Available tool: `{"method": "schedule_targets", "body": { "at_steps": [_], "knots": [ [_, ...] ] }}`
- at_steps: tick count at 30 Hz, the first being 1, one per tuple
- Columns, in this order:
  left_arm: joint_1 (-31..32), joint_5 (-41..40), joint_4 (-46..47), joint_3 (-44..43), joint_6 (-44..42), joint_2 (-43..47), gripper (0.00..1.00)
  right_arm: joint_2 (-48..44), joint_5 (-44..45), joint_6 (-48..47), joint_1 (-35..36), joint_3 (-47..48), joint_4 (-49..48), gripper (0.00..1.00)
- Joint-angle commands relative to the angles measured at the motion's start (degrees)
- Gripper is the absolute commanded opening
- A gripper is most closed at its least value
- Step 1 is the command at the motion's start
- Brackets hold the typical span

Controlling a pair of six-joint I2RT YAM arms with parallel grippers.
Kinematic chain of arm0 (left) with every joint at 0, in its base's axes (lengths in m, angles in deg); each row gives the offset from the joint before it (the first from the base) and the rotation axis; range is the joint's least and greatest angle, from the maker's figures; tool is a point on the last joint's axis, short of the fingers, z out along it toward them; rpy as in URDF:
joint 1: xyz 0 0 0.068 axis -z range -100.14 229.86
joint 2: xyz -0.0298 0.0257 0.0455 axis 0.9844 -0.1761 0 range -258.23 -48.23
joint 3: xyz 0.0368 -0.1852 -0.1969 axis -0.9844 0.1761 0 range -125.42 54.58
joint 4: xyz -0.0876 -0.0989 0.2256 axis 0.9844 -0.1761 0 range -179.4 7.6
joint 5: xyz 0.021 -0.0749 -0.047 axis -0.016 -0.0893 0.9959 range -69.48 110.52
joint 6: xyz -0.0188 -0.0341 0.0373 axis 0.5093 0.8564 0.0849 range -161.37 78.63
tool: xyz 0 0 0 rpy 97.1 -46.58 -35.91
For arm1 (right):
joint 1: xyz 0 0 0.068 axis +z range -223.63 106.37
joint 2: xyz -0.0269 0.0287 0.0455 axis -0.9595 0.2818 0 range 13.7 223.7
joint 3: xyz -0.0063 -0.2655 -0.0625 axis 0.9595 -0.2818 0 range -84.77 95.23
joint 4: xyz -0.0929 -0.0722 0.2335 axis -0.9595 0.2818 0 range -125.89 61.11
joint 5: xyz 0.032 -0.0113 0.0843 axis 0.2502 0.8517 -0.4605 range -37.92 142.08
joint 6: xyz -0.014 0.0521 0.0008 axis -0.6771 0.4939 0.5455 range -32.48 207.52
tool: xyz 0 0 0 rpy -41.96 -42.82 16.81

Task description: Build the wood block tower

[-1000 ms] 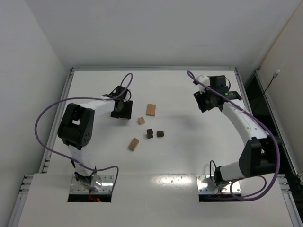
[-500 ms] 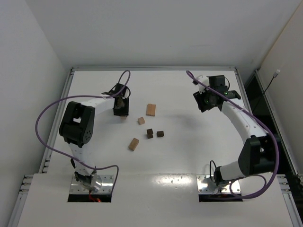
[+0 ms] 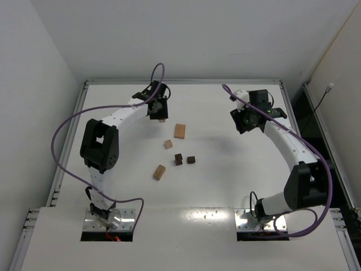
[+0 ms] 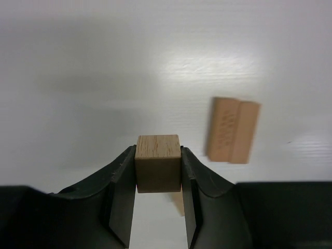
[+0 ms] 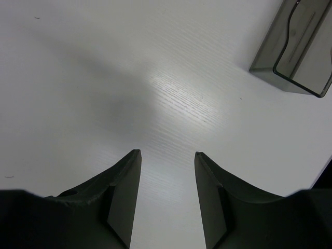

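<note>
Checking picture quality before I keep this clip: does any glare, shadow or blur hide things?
Top external: a glare patch at the near edge of the table, nothing hidden. Left wrist: sheen on the table, but the tan block is sharp between the jaws. Right wrist: glare mid-frame with a soft shadow beside it; the dark tray is clear.

White arm links (image 3: 121,117), black joints (image 3: 98,149), looping purple cables (image 3: 53,148), matte black fingers (image 4: 122,197), silvery base plates (image 3: 243,219).

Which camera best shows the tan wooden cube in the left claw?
Left wrist: the light tan wooden cube sits centred in the left claw. Top external barely shows it under the claw; right wrist, not at all.
</note>
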Motion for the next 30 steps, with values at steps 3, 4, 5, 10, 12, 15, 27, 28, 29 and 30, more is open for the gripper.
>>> {"method": "schedule_targets", "body": {
  "at_steps": [3,4,5,10,12,15,27,28,29,30],
  "knots": [
    [3.6,-1.4,-4.2,-9.9,5.8,-5.4,0.00,0.6,-0.5,0.4,-0.3,2.3,-0.9,0.42],
    [4.2,-1.4,-4.2,-11.0,5.8,-6.4,0.00,0.6,-0.5,0.4,-0.3,2.3,-0.9,0.42],
    [4.9,-2.0,-4.2,-13.0,5.8,-7.2,0.00,0.6,-0.5,0.4,-0.3,2.3,-0.9,0.42],
    [9.0,-4.7,-5.3,-18.5,5.8,-12.0,0.00,0.6,-0.5,0.4,-0.8,2.3,-0.9,0.42],
    [9.7,-5.5,-5.9,-20.2,5.8,-13.9,0.00,0.6,-0.5,0.4,-0.8,2.3,-0.9,0.42],
    [10.9,-5.5,-5.9,-20.8,5.8,-15.1,0.00,0.6,-0.5,0.4,-0.8,2.3,-0.4,0.42],
    [12.6,-6.1,-5.9,-21.4,5.2,-16.2,0.00,1.6,-0.5,0.9,-1.4,2.3,-0.4,0.45],
    [12.6,-6.1,-5.9,-21.4,5.2,-16.2,0.00,1.6,-0.5,0.9,-1.4,2.3,-0.4,0.46],
    [12.6,-6.1,-5.9,-21.4,5.2,-16.2,0.00,1.6,-0.5,0.9,-1.4,2.3,-0.4,0.48],
    [12.6,-6.1,-5.9,-21.4,4.7,-16.9,0.00,1.6,-0.5,0.9,-1.4,2.3,-0.4,0.48]
  ]
}}
